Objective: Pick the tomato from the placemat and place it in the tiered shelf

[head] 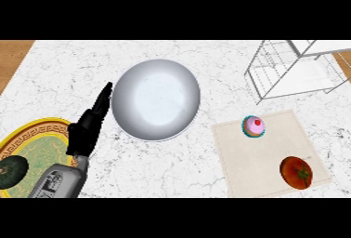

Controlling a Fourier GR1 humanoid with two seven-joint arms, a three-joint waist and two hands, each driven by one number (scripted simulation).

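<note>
You have bare counter (205, 167) between the white plate (156, 100) and placemat (270, 153); the cupcake (253, 126) stands between tomato (296, 172) and tiered shelf (291, 69).

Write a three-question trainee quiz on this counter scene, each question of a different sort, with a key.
1. True or false: the tomato lies on the placemat.
2. What shares the placemat with the tomato? A) a cupcake B) a spoon C) a mug
3. Fill in: the left hand shows with its fingers ______, just left of the white plate.

Key
1. True; it sits near the placemat's lower right corner.
2. A; the cupcake sits nearer the tiered shelf than the tomato does.
3. Straight; they hold nothing. The right hand is out of view.
</note>
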